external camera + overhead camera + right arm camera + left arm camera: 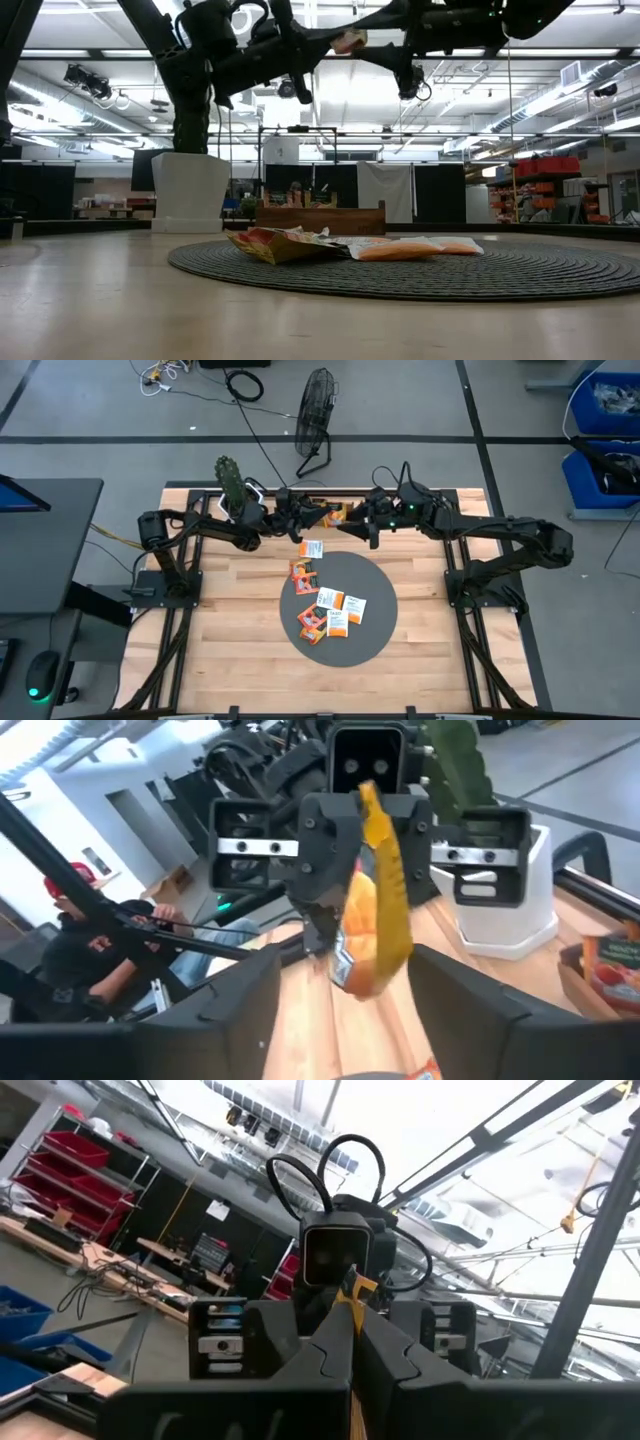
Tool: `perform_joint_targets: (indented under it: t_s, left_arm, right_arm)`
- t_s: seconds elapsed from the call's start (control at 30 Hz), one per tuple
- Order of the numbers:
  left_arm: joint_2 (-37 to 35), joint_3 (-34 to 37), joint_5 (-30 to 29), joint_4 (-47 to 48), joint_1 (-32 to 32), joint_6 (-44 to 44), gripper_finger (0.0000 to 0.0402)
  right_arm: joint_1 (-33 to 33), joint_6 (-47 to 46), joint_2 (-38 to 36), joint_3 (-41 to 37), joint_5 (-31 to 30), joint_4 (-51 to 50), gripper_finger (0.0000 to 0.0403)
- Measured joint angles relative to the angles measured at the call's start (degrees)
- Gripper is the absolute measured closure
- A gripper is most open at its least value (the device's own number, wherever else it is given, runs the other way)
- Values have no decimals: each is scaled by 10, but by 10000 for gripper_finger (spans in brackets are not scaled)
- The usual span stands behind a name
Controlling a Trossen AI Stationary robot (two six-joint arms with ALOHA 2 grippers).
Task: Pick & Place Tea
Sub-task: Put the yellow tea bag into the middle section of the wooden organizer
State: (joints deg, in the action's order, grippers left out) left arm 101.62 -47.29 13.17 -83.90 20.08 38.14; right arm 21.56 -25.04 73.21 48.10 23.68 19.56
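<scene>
- The left tool [322, 517] is up in the air over the far part of the table [230, 660]. Its two fingers are pressed together on an orange tea sachet [375, 910], which hangs between them.
- The right tool [352, 520] faces the left tool, very near it, at the same height. Its two fingers [470, 1010] are spread wide, one on each side of the held sachet. From the right wrist view I cannot tell if they touch it.
- In the low view both tools meet high above the table, with the sachet [349, 41] between them.
- Below them, the other tea sachets [330, 610] lie in a loose bunch on a round grey mat [375, 640] in the middle of the table. They are orange, white and red.
- One more white sachet [312, 549] lies at the far edge of the mat.
- A brown wooden tray [320, 217] with some packets in it sits at the far side of the table, beyond the mat.
- A white pot [188, 192] with a green plant [230, 475] stands at the far left part of the table.
- A person in a red cap [70, 880] sits in the room behind.
</scene>
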Motion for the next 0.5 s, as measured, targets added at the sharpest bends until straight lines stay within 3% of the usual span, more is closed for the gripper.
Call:
perform_joint_targets:
  t_s: [0.13,0.33,0.5]
  left_arm:
    - [0,0,0,0,0,-13,400]
    - [0,0,0,2,0,-13,400]
    - [0,0,2,7,3,-13,399]
  right_arm:
    - [0,0,0,0,14,4,247]
    - [0,-5,0,0,15,0,376]
    - [0,-8,0,0,18,-5,383]
